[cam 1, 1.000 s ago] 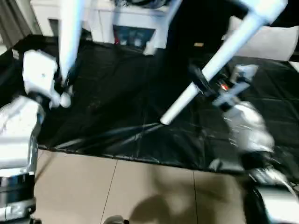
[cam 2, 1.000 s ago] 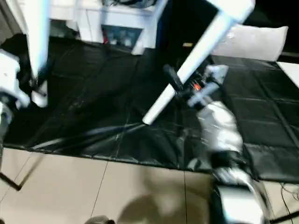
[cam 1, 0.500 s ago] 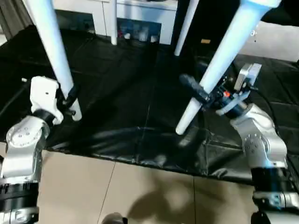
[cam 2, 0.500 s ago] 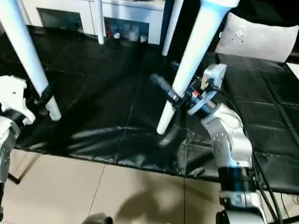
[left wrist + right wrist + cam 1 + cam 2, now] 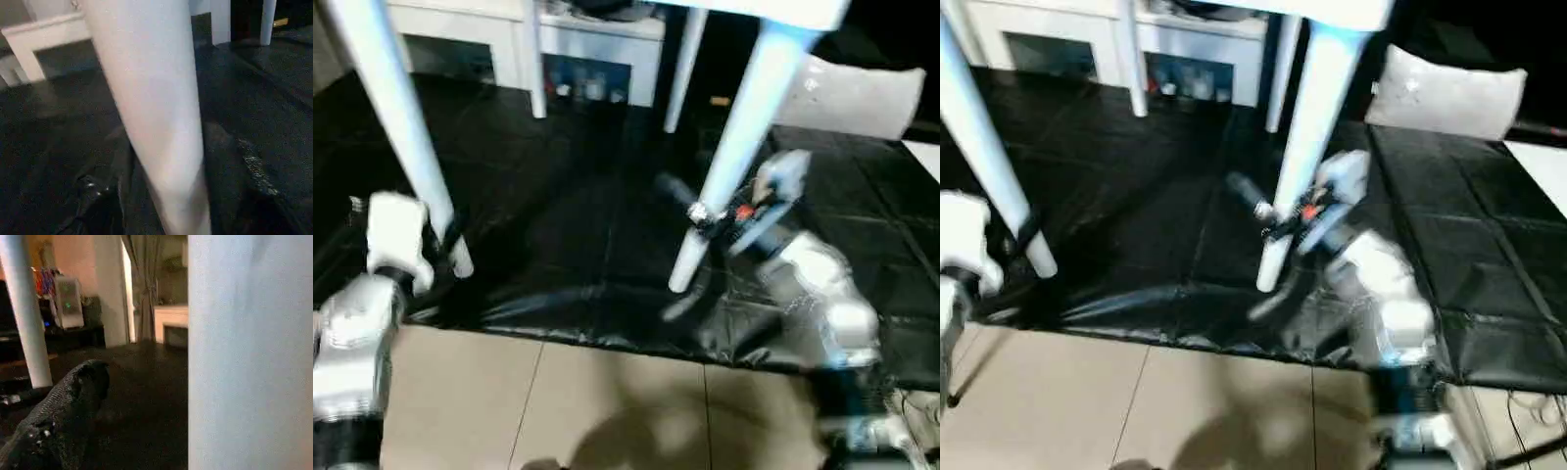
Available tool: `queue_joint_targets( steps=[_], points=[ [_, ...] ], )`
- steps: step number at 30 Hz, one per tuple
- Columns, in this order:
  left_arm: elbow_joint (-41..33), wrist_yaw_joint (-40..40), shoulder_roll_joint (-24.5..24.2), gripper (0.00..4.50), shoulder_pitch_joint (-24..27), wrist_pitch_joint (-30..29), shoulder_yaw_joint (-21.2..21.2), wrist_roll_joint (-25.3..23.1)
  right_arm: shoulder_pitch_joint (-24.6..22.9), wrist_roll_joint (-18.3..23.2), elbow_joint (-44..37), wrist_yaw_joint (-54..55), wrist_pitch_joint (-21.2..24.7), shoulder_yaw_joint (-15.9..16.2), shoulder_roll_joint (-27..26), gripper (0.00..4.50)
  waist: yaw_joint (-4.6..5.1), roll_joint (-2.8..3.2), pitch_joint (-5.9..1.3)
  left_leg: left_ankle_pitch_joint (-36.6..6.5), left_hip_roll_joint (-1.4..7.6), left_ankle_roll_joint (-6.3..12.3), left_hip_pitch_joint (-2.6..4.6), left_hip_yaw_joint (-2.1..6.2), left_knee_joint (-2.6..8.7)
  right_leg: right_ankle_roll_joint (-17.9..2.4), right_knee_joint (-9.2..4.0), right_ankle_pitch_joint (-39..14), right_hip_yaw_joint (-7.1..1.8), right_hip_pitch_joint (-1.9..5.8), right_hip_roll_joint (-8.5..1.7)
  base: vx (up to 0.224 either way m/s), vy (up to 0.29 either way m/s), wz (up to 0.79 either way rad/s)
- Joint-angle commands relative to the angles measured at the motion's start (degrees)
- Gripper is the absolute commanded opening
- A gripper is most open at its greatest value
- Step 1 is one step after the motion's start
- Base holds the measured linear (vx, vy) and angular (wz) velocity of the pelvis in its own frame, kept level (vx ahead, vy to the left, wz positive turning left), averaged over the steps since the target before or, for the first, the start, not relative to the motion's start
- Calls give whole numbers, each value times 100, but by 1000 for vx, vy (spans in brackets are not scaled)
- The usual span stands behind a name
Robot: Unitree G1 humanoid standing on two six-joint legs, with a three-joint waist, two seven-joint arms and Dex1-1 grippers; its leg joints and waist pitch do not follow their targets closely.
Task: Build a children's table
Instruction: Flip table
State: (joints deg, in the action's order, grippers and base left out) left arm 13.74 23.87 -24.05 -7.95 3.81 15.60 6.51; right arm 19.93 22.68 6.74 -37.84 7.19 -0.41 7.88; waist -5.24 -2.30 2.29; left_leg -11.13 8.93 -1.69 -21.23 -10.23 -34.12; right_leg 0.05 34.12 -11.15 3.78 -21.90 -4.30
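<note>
Children's table (image 5: 773, 8): white plastic, all four legs fitted, held legs-down over the black-covered bench (image 5: 568, 196), its top at the upper edge of the head views. Near left leg (image 5: 396, 117): long axis running down and slightly toward the robot, foot just clear of the bench front edge; left claw (image 5: 445, 240) clenched on it close to the foot, the leg passing straight between its black fingers in the left wrist view (image 5: 151, 122). Near right leg (image 5: 739, 137): tilted, foot nearer the robot than its socket; right claw (image 5: 700, 211) grasping it low down, with one black finger (image 5: 63, 416) seen beside the white shaft in the right wrist view. Two far legs (image 5: 533, 59) hang near the white cabinet (image 5: 578, 39) behind. Each arm is nearest its own leg, so the lowering, as judged, turns on bringing both near legs upright so all four feet meet the bench together. Against the earlier frames: the right leg now stands steeper, closer to vertical than a second ago, and the left leg's foot sits lower and nearer the bench.
</note>
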Motion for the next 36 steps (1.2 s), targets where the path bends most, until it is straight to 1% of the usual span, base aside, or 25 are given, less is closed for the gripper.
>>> queue_joint_targets(
  steps=[1,2,3,4,5,6,8,9,10,12,13,14,16,17,18,20,21,22,24,27,28,29,30,33,36],
  points=[
    [-207,221,130,268,145,104,32,300,-228,-75,-256,73,-10,-17,21,450,18,172,-249,-2224,490,-494,152,231,618,-836,-397,-1261,-350,61,-472,0,0,0],
    [-354,282,198,276,242,100,102,473,-386,-56,-389,99,-8,-48,21,450,22,175,-241,-2166,483,-448,141,214,612,-889,-383,-1068,-349,62,-457,0,0,0],
    [-476,330,248,288,318,92,145,606,-507,-34,-495,118,3,-70,22,450,22,156,-257,-2019,494,-391,118,211,605,-948,-360,-839,-347,101,-465,0,0,0],
    [-783,487,338,300,484,33,155,899,-750,25,-722,178,57,-112,45,450,13,197,-252,-1952,487,-375,114,211,602,-981,-344,-746,-347,103,-465,0,0,0],
    [-1011,544,400,307,606,-11,137,1041,-918,49,-878,205,92,-134,77,450,3,200,-242,-1865,503,-319,107,203,601,-1029,-339,-617,-349,118,-474,0,0,0],
    [-1287,561,487,310,745,-94,111,1193,-1099,65,-1046,220,119,-157,119,450,15,186,-231,-1805,493,-245,100,183,595,-1061,-350,-540,-343,116,-444,0,0,0],
    [-2017,423,764,320,1177,-251,-31,1514,-1591,169,-1564,287,266,-221,204,450,-2,223,-210,-1735,510,-189,84,181,594,-1101,-348,-486,-356,145,-456,0,0,0],
    [-2210,362,848,333,1314,-273,-93,1581,-1731,193,-1718,314,307,-229,230,450,-18,204,-191,-1712,532,-126,58,183,598,-1104,-363,-482,-359,175,-479,0,0,0],
    [-2409,296,920,345,1452,-297,-184,1608,-1862,219,-1879,362,378,-240,250,450,-4,195,-184,-1727,514,-88,54,172,594,-1092,-377,-548,-358,167,-457,0,0,0],
    [-2755,115,1054,352,1695,-431,-378,1580,-2095,320,-2199,470,558,-260,253,450,1,222,-131,-1997,485,-62,58,183,608,-917,-455,-1326,-361,138,-456,0,0,0],
    [-2778,101,1064,356,1712,-445,-391,1579,-2112,327,-2222,479,570,-261,252,450,10,209,-126,-2085,489,-94,63,185,614,-847,-476,-1559,-361,139,-452,0,0,0],
    [-3151,-7,1145,356,1997,-701,-647,1486,-2342,302,-2535,644,679,-232,233,450,2,253,-103,-2224,483,-137,93,199,609,-733,-520,-1968,-370,98,-464,0,0,0],
    [-3578,-199,1259,382,2292,-1034,-920,1302,-2593,201,-2876,894,908,-154,248,450,10,205,-77,-2192,528,-176,61,223,649,-623,-517,-2007,-381,122,-448,0,0,0],
    [-3578,-199,1259,382,2292,-1034,-920,1302,-2593,201,-2876,894,908,-154,248,450,21,207,-68,-2225,505,-185,65,223,642,-560,-520,-2126,-383,105,-437,0,0,0],
    [-3746,-387,1327,382,2374,-1186,-991,1098,-2740,217,-3048,1056,1160,-97,274,450,44,132,-54,-2230,486,-176,56,221,638,-474,-541,-2335,-388,98,-437,0,0,0],
    [-3775,-495,1341,382,2422,-1199,-977,1006,-2827,216,-3108,1161,1281,-62,254,450,48,174,-53,-2188,467,-189,60,232,623,-354,-578,-2556,-394,88,-455,0,0,0],
    [-3763,-514,1339,382,2424,-1198,-968,1000,-2824,203,-3102,1196,1288,-66,235,450,68,166,-38,-2174,458,-196,35,243,633,-311,-590,-2625,-388,101,-455,0,0,0],
    [-3754,-575,1328,382,2437,-1220,-961,993,-2814,169,-3110,1281,1317,-79,196,450,82,159,-37,-2240,449,-222,46,254,632,-230,-611,-2805,-375,85,-448,0,0,0],
    [-3731,-579,1276,382,2477,-1222,-943,933,-2846,139,-3133,1314,1321,-55,187,450,112,162,-45,-2260,449,-225,70,260,619,-233,-605,-2725,-379,53,-437,0,0,0],
    [-3732,-640,1227,382,2633,-1253,-862,874,-3080,170,-3295,1369,1408,67,206,450,117,122,-43,-2158,459,-205,46,253,625,-260,-574,-2412,-379,72,-419,0,0,0],
    [-3726,-636,1229,382,2650,-1249,-845,866,-3121,193,-3320,1367,1428,89,205,450,113,160,-50,-2091,467,-201,48,251,628,-314,-548,-2179,-383,73,-412,0,0,0],
    [-3720,-623,1227,382,2667,-1242,-828,872,-3159,187,-3348,1370,1439,119,210,450,116,160,-60,-2056,465,-196,49,247,624,-331,-542,-2049,-383,79,-404,0,0,0],
    [-3705,-624,1215,382,2679,-1237,-815,878,-3196,175,-3393,1382,1478,159,238,450,118,164,-53,-1982,468,-199,47,242,625,-426,-514,-1658,-377,89,-386,0,0,0],
    [-3680,-576,1120,382,2781,-1223,-790,860,-3324,155,-3434,1407,1507,176,237,450,112,140,12,-2083,460,-175,42,236,641,-443,-515,-1668,-382,79,-395,0,0,0],
    [-3757,-532,1067,382,2847,-1290,-741,950,-3398,154,-3496,1447,1530,195,241,450,121,141,70,-2311,453,-189,56,254,657,-364,-562,-2185,-393,60,-420,0,0,0]
  ],
)
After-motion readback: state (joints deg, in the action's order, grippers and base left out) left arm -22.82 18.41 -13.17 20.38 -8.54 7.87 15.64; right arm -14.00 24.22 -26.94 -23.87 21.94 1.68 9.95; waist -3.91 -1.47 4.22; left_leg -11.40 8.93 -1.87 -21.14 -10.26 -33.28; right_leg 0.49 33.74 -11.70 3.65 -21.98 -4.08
